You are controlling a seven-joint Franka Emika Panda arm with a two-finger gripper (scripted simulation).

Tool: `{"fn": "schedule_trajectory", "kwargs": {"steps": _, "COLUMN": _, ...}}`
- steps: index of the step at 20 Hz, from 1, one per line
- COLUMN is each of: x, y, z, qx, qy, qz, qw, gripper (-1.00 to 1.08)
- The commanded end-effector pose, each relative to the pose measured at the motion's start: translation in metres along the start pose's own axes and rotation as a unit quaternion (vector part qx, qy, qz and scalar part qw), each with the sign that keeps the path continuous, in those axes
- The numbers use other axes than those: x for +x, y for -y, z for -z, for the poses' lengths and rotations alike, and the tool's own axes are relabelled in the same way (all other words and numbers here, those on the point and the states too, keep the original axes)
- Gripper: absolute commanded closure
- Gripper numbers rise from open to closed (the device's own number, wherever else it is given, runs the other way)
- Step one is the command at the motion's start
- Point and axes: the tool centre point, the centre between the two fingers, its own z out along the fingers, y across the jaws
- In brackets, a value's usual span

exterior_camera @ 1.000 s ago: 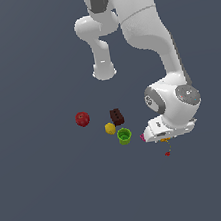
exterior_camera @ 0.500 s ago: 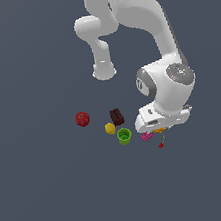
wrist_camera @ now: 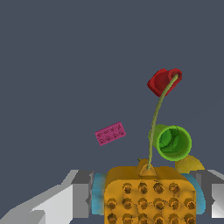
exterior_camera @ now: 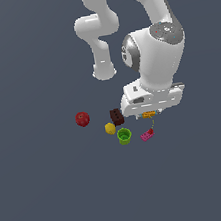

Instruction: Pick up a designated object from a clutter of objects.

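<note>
Gripper clamps orange block; block's lower edge cropped.

Taking the cup as landmark in the exterior view: the lemon is sitting just beside it toward the left, the apple is lying farther left, and the flat brick is lying near its right.
</note>
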Motion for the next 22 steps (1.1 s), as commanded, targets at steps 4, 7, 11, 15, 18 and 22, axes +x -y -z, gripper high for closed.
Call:
{"fn": "schedule_trajectory", "kwargs": {"steps": 4, "x": -0.014, "y": -0.029, "z": 0.058, "qx": 0.001, "qy": 0.0, "qz": 0.0, "qw": 1.0, "gripper": 1.08}}
{"fn": "schedule_trajectory", "kwargs": {"steps": 7, "x": -0.021, "y": -0.044, "z": 0.087, "qx": 0.001, "qy": 0.0, "qz": 0.0, "qw": 1.0, "gripper": 1.08}}
{"fn": "schedule_trajectory", "kwargs": {"steps": 11, "x": -0.028, "y": -0.061, "z": 0.12, "qx": 0.001, "qy": 0.0, "qz": 0.0, "qw": 1.0, "gripper": 1.08}}
{"fn": "schedule_trajectory", "kwargs": {"steps": 15, "x": -0.033, "y": -0.074, "z": 0.146, "qx": 0.001, "qy": 0.0, "qz": 0.0, "qw": 1.0, "gripper": 1.08}}
{"fn": "schedule_trajectory", "kwargs": {"steps": 18, "x": -0.036, "y": -0.081, "z": 0.16, "qx": 0.001, "qy": -0.001, "qz": 0.0, "qw": 1.0, "gripper": 1.08}}
{"fn": "schedule_trajectory", "kwargs": {"steps": 22, "x": -0.037, "y": -0.086, "z": 0.17, "qx": 0.001, "qy": -0.001, "qz": 0.0, "qw": 1.0, "gripper": 1.08}}
